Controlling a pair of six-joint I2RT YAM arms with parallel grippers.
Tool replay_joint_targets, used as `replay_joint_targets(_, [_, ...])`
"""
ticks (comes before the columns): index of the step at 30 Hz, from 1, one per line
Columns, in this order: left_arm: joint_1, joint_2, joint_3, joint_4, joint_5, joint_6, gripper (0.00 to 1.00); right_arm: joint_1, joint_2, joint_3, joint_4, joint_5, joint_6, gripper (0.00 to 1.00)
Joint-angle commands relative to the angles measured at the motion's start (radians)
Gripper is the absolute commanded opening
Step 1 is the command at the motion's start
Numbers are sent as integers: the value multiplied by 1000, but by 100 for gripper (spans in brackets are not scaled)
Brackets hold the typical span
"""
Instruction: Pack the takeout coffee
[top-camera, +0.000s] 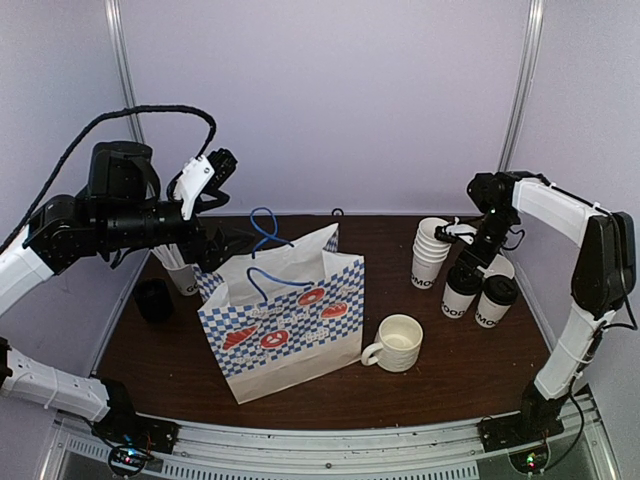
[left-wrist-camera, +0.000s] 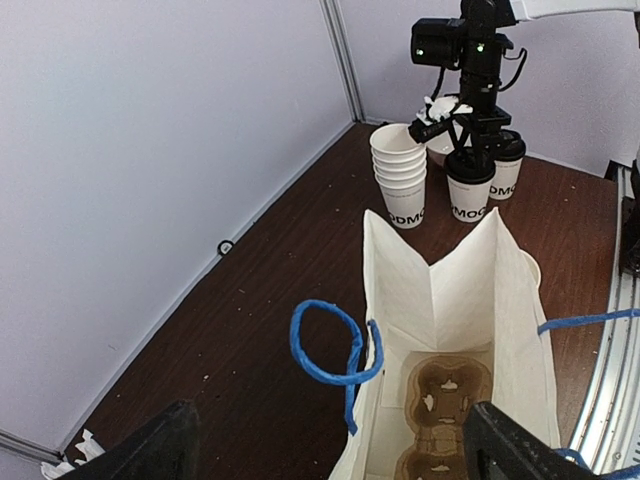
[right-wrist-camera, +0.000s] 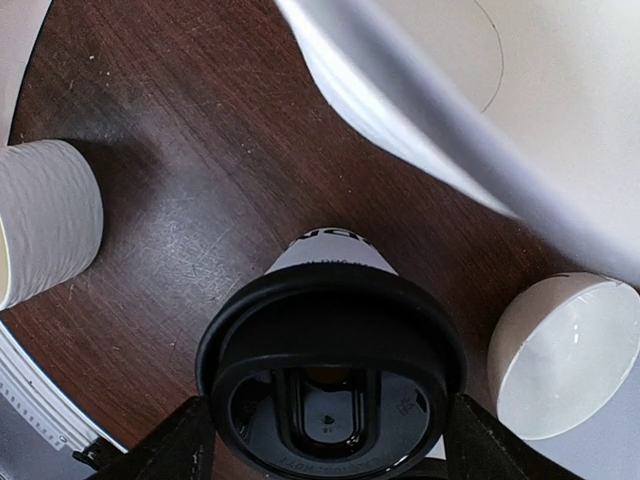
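We see the right gripper (right-wrist-camera: 330, 445) straddling a lidded cup (right-wrist-camera: 330, 330) right of the paper bag (top-camera: 285, 320); whether it grasps, we cannot tell; left gripper (left-wrist-camera: 335, 440) spread, released, above the bag

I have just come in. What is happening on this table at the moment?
Takeout coffee is being packed. The right gripper is down over one lidded cup, its jaws on either side of the black lid. The cup stands on the table, and it is unclear whether it is gripped yet. The second lidded cup stands beside it. The left gripper hovers, jaws wide open, above the open paper bag, with a cardboard carrier at its bottom.
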Motion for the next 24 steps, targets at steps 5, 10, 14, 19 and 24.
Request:
replay_joint_targets(5, [5,-3,0,26,-3,-9,96,20,-1,-21,-20,7,-8,83])
replay_joint_targets(10, [5,-5,0,21,1,-17,96,20,8,-33,-12,23,1,82])
replay_joint_targets(14, [5,-7,0,14,-7,-19,95,21,7,-44,10,57,13,78])
replay_joint_targets(19, [5,7,35,-19,-54,-33,96,24,-7,-34,-10,46,18,68])
replay_joint_targets(24, [6,43,116,-98,-128,-39,97,32,-83,12,-72,-32,37,65])
